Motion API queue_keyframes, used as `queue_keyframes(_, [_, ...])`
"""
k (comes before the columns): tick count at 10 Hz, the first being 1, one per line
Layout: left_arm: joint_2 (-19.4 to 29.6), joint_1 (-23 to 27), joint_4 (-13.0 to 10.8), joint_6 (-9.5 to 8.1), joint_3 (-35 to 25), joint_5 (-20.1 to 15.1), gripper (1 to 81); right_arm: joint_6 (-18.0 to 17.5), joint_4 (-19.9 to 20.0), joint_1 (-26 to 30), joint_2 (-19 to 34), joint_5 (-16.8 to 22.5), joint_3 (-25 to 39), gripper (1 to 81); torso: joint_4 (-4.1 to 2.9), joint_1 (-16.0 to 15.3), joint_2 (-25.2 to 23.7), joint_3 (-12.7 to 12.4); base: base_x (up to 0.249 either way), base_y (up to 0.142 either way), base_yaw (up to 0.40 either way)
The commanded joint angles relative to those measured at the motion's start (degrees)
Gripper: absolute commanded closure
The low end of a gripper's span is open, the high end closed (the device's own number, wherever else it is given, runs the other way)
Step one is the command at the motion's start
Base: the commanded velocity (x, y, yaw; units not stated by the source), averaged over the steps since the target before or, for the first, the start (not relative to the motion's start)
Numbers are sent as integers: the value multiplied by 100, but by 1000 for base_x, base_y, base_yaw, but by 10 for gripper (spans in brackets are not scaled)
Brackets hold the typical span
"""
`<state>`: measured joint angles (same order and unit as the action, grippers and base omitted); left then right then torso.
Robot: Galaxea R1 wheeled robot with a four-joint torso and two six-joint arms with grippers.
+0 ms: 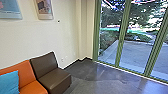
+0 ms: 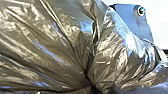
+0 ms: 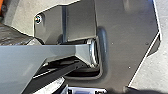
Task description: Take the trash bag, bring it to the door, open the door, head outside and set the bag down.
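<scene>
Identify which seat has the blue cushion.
The orange seat, at the head view's left edge; the blue cushion rests against its back. The brown seat stands beside it.

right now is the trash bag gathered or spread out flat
Gathered: in the left wrist view, creases in the trash bag run together at one spot.

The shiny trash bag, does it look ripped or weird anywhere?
Nothing stands out. In the left wrist view, the trash bag is full of creases that run together where it's bunched up, as bags do. I see no rip or spill on the part that shows.
</scene>
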<state>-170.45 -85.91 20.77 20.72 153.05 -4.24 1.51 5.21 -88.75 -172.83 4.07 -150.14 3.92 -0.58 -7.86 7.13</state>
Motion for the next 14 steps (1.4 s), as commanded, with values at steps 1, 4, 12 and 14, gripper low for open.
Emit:
queue_keyframes(1, [37,298,-21,2,-13,-393,811,25,-28,265,-18,349,30,10,0,0,0,0,0,0,-269])
queue_keyframes(4, [37,298,-29,2,-13,-393,811,25,-28,265,-18,349,30,10,0,0,0,0,0,0,-275])
queue_keyframes(12, [19,298,-29,2,-12,-393,811,33,-37,283,-35,349,12,10,0,0,0,0,0,0,-282])
queue_keyframes(14, [2,298,-29,2,-12,-384,811,33,-28,300,-35,349,12,10,0,0,0,0,0,0,-286])
